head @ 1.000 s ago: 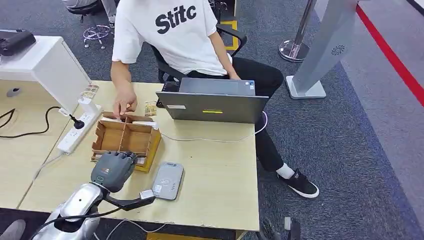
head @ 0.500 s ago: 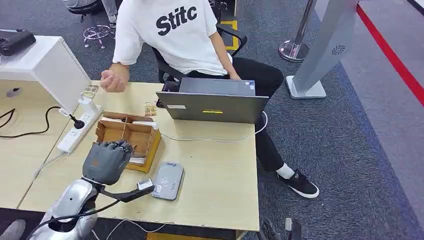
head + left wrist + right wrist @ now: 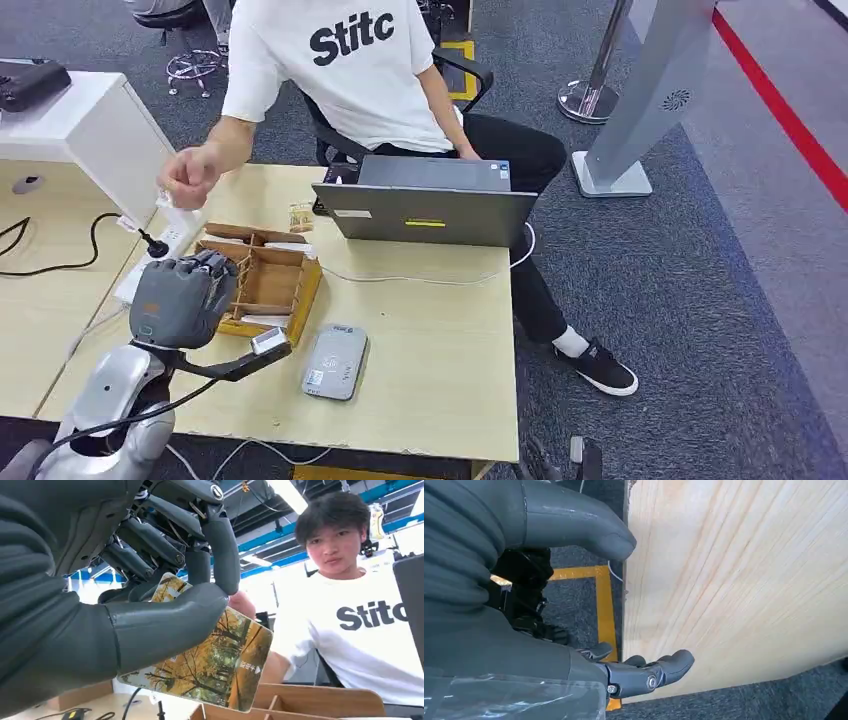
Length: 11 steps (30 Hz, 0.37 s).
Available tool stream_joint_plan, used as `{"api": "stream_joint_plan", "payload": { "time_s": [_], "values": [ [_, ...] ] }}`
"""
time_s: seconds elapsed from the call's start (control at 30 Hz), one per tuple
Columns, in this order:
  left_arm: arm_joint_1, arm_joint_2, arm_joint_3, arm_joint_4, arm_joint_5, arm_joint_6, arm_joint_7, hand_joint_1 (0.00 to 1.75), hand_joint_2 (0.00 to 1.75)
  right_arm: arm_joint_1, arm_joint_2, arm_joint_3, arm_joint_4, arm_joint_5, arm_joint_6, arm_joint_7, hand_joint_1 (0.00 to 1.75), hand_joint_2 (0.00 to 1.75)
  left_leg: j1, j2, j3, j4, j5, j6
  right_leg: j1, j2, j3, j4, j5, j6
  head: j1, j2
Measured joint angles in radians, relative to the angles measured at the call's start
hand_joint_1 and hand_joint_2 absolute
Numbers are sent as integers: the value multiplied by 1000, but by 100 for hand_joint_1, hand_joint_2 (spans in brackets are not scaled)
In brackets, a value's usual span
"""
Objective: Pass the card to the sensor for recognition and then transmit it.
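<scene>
left hand grips card between thumb and fingers, raised over wooden divider box. card reader lies on table at 4 o'clock from that hand. right hand holds nothing, fingers apart, beside the table edge.

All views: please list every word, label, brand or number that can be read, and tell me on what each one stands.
"Stitc": on the person's white T-shirt; the left wrist view cuts it to "Stito".
Card in the left hand: small white print, too small to read.
Card reader: label, too small to read.
Laptop: yellow and white stickers, blurred.
Grey stand: round logo, no letters.
</scene>
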Motion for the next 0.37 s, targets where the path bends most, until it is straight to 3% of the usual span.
{"api": "stream_joint_plan", "payload": {
  "time_s": [0.37],
  "values": [
    [0, -1, 4, -5, 0, 2, -2, 175, 175, 0, 0, 0, 0, 0, 0, 0, 0, 175, 0, 0, 0, 0, 0, 0, 0, 0, 0, 0, 0, 0, 0, 0]
  ]
}}
